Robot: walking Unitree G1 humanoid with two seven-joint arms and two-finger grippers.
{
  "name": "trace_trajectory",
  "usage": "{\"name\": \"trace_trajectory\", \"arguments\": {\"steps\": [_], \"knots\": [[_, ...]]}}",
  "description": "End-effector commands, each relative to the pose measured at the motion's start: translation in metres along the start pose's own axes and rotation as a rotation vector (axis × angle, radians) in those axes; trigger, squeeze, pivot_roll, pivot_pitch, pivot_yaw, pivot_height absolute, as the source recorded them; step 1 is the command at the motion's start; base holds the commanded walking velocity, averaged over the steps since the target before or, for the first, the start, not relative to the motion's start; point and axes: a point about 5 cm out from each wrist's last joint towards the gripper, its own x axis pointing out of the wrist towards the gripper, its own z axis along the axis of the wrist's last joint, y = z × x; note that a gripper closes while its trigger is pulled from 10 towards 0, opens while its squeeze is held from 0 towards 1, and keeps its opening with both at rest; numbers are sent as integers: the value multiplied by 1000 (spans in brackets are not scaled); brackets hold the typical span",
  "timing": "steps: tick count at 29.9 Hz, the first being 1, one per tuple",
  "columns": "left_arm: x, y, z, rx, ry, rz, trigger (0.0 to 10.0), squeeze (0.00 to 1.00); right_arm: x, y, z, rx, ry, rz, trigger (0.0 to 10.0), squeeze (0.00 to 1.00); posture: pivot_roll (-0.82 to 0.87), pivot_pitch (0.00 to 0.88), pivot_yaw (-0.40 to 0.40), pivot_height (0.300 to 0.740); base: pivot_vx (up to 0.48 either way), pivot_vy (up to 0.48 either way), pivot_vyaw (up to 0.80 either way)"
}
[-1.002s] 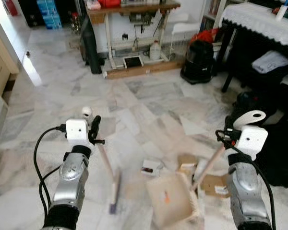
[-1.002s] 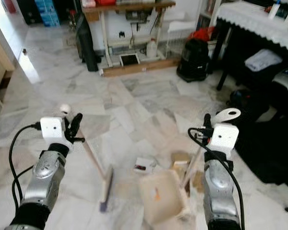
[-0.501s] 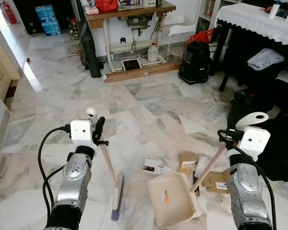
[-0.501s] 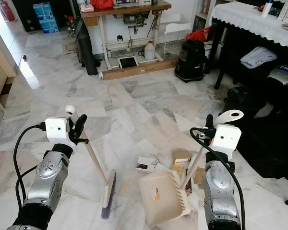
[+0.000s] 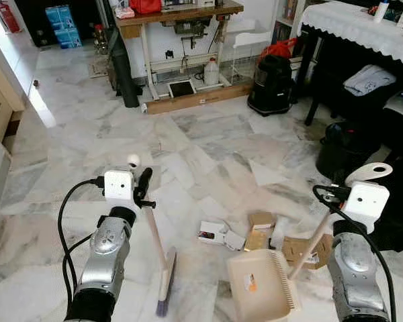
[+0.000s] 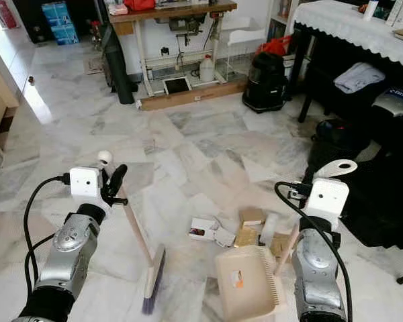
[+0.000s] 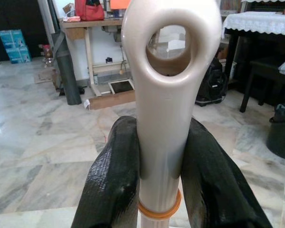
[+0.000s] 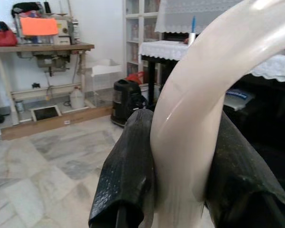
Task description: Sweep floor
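1. The broom stands on the marble floor at the near left, its handle slanting up and to the left into the left hand, and its bristle head resting on the tiles below and to the right of that hand.
2. The left hand is clamped on the top of the broom handle; in the left wrist view both black fingers press against the beige shaft just under its hanging loop.
3. The dustpan sits on the floor at the near right, with its comb-toothed edge on its right side; its long handle rises to the right into the right hand.
4. The right hand is closed around the dustpan handle, with a black finger on either side of the curved beige grip in the right wrist view.
5. The broom head lies to the left of the dustpan, apart from it, with bare tile between them.
6. Litter lies just beyond the dustpan: a small white box, a brown carton and a flat piece of cardboard near the dustpan handle.
7. Farther off, a wooden bench stands against the far wall with a white jug under it.
8. A black vacuum cleaner sits to the right of the bench, beside a dark piece of furniture covered with a white lace cloth.
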Motion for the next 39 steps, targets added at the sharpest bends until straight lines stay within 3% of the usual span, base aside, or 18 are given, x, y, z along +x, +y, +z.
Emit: {"name": "trace_trajectory", "arguments": {"steps": [1, 29, 34, 39], "knots": [[4, 1, 15, 25, -67, 0, 10000, 0, 4, 4, 9, 12, -37, 12, 10000, 0, -115, 0, 45, 740, 0, -311, 0], [2, 3, 15, 24, -70, 14, 10000, 0, 3, 9, 9, 21, -35, 58, 10000, 0, -116, 0, 41, 740, 0, -299, 0], [3, -4, 14, -27, -51, -42, 10000, 0, 1, 5, 6, 11, -23, 44, 10000, 0, -116, 0, 40, 740, 0, 0, 0], [6, -20, 13, -86, -17, -164, 10000, 0, -1, -9, 0, -47, 6, -44, 10000, 0, -118, 0, 41, 740, 0, 0, 0]]}}
